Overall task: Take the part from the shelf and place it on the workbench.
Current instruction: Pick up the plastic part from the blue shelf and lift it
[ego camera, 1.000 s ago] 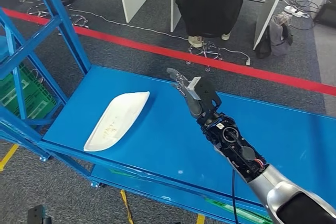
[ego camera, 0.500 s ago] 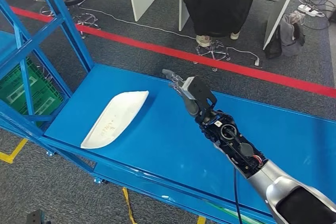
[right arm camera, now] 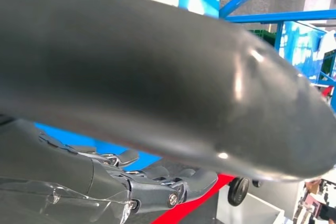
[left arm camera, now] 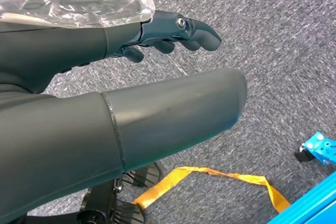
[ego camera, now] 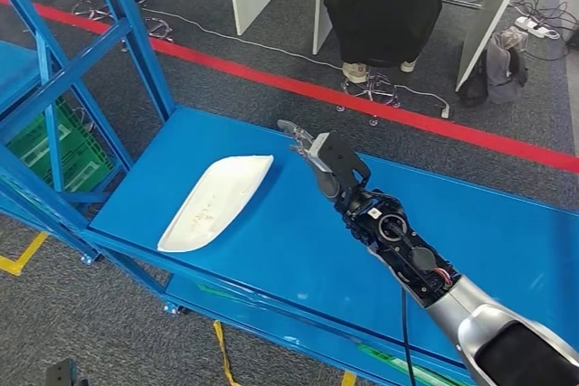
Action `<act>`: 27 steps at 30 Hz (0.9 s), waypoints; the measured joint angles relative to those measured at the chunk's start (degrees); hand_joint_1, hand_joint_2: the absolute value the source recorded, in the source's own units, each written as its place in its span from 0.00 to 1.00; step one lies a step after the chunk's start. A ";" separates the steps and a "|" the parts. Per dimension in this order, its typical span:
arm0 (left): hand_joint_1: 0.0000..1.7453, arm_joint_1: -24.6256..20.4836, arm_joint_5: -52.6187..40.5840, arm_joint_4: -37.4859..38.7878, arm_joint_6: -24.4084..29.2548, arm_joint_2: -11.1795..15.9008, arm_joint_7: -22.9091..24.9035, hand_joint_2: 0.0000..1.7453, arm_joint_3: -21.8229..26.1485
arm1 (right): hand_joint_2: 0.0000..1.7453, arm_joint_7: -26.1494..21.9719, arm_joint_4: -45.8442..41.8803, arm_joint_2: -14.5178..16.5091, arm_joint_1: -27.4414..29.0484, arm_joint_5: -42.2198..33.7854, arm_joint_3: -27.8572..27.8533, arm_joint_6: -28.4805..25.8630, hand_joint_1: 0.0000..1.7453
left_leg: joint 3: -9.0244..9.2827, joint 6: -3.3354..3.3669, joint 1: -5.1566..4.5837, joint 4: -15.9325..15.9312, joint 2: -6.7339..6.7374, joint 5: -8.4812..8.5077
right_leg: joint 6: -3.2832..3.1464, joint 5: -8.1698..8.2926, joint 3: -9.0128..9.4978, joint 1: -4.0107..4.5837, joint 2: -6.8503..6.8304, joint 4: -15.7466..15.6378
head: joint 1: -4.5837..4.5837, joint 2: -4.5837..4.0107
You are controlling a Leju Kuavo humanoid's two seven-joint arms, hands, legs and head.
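Long blue metal worktop (ego camera: 287,223) with, at its far-left end, the blue steel-framed shelf (ego camera: 54,88) from which the part is to be taken. The flat white moulded plastic part (ego camera: 217,200), elongated and tapered toward one end, lies flat on the bare blue surface near the shelf end of the worktop, apart from the shelf frame and touched by nothing. On this evidence I judge the task still to be done: the part lies where it has been all along, and what is left for me is to pick it up and place it on the workbench. My silver right arm (ego camera: 437,287) reaches in from the lower right, stretched diagonally over the middle of the worktop, its dark forearm and wrist in line with the hand. My right hand (ego camera: 321,155) hovers just beside the part's nearer tip without touching it; its fingers are extended and spread forward, holding nothing, and the right wrist view agrees, showing the dark fingers (right arm camera: 158,179) straight and empty. My left hand (left arm camera: 118,108) hangs low over grey carpet, fingers likewise straight and apart, holding nothing. Beyond a red floor line (ego camera: 410,119), a person in black (ego camera: 396,6) sits at a white desk.
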 joint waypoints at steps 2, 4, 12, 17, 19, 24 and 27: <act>0.00 -0.04 -0.26 0.00 0.00 0.04 0.01 0.00 0.00 | 0.00 0.07 -0.01 -0.02 0.06 0.07 0.02 0.01 0.00 | -0.04 0.49 -0.19 0.20 -0.02 -0.20 | 0.53 0.02 0.13 -0.19 -0.03 -0.17 | -0.09 0.00; 0.00 -0.07 -0.44 0.00 -0.01 0.05 0.03 0.00 0.00 | 0.00 0.16 -0.15 -0.03 0.07 0.16 0.02 0.02 0.00 | 0.20 0.89 0.02 -0.21 -0.06 -0.07 | 0.86 -0.10 0.13 -0.14 -0.12 -0.19 | -0.16 0.00; 0.00 -0.35 -0.85 0.00 -0.01 -0.05 0.13 0.00 0.00 | 0.00 0.50 -0.46 -0.58 0.87 0.37 -0.05 0.15 0.00 | 1.84 1.00 1.10 -1.82 -0.89 0.20 | 2.17 -6.32 -8.39 -1.16 0.97 16.71 | 0.30 0.00; 0.00 -0.56 -1.08 -0.01 -0.01 0.07 0.13 0.00 0.00 | 0.00 0.58 -0.46 -0.79 1.03 0.45 -0.02 0.13 0.00 | 1.63 -1.39 1.87 -0.29 -2.38 -0.83 | 2.94 0.06 -1.09 -1.94 2.90 1.58 | 0.51 -0.01; 0.00 -0.56 -1.16 0.01 -0.01 0.04 0.13 0.00 0.00 | 0.00 0.70 -0.46 -0.81 1.03 0.68 -0.01 -0.02 0.00 | 1.46 -1.98 2.07 -0.32 -2.62 -0.69 | 1.89 0.03 -0.97 -1.59 2.86 1.62 | 0.41 0.00; 0.00 -0.63 -1.18 0.02 0.01 0.02 0.16 0.00 0.00 | 0.00 1.21 -0.46 -0.86 0.95 1.78 -0.04 -1.17 0.00 | 1.69 -0.82 2.38 -0.78 -2.59 -0.36 | 1.12 0.21 -1.01 -1.21 2.94 1.42 | -0.06 0.00; 0.00 -0.72 -1.17 0.02 0.01 0.02 0.16 0.00 0.00 | 0.00 1.37 -0.46 -0.86 0.97 1.93 -0.03 -1.32 0.00 | 1.85 -1.09 2.40 -1.23 -2.46 -0.19 | 0.72 0.19 -1.06 -1.09 2.97 1.42 | -0.20 0.00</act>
